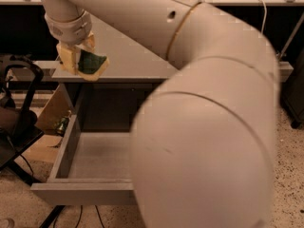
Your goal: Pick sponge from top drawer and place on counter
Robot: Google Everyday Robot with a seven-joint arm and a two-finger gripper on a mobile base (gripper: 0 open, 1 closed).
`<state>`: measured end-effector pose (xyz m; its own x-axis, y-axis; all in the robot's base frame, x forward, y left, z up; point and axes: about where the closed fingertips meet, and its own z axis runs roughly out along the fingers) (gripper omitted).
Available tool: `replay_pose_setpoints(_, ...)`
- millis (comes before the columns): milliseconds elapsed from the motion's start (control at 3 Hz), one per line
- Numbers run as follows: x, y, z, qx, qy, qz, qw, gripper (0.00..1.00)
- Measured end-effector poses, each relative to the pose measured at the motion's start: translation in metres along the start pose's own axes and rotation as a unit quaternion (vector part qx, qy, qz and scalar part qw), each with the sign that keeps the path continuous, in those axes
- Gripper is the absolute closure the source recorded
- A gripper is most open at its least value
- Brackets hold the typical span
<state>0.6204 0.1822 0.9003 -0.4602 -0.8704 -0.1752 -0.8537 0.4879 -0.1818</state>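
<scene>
My gripper [80, 56] is at the upper left, shut on the sponge [91, 63], whose dark green top and yellow-tan foam edge show between the yellowish fingers [67, 58]. It holds the sponge in the air over the front left corner of the grey counter [128, 56]. The top drawer [80, 175] stands pulled open below, its inside bare where it shows. My arm's large white segment fills the right and middle of the view and hides most of the counter and the drawer's right side.
A black chair or stand [19, 108] stands at the left by the cabinet. A cardboard box [52, 110] sits on the floor beside the drawer's left wall. Speckled floor [289, 175] lies at the right.
</scene>
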Motion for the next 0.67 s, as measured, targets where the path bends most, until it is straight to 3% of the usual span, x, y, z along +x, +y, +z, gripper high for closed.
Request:
replay_pose_setpoints(333, -0.049, -0.017, -0.001, -0.003, -0.022, -0.009, 0.9997, 1.0)
replay_pose_setpoints(667, -0.085, -0.046, 0.001, -0.009, -0.065, 0.015, 0.9978, 1.0)
